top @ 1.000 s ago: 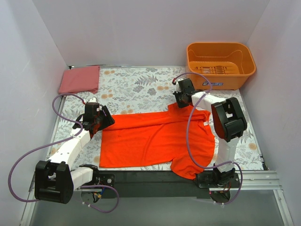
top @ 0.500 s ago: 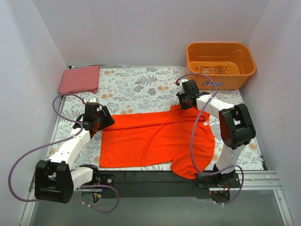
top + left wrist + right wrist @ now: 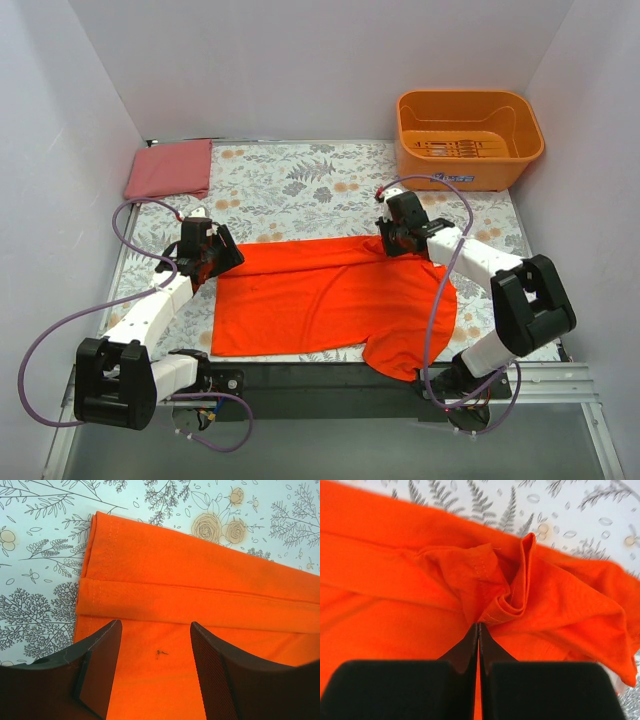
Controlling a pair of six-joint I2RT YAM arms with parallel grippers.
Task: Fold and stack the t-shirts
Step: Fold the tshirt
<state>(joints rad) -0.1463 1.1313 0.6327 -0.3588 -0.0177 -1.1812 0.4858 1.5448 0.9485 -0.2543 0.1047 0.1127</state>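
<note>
Your pink shirt (image 3: 168, 168) lies folded, but the orange shirt (image 3: 330, 295) is only part-folded and unstacked: left gripper (image 3: 155, 627) jaws wide over its hem, right gripper (image 3: 478, 626) pinching a bunched edge.

Open floral-print worktop (image 3: 300, 185) runs across the far band, between the folded pinkish-red cloth t-shirt (image 3: 168, 168) in the far-left corner and the rigid orange plastic tub (image 3: 468, 125) in the far-right corner. The vivid orange-red cloth t-shirt (image 3: 330, 300) covers the near centre. The left arm (image 3: 150, 310) blocks the strip along the left wall, its hand (image 3: 225, 257) spread over the cloth edge. The right arm (image 3: 480, 265) blocks the right strip, its hand (image 3: 388, 243) pinching bunched cloth. White walls (image 3: 300, 70) enclose three sides.
</note>
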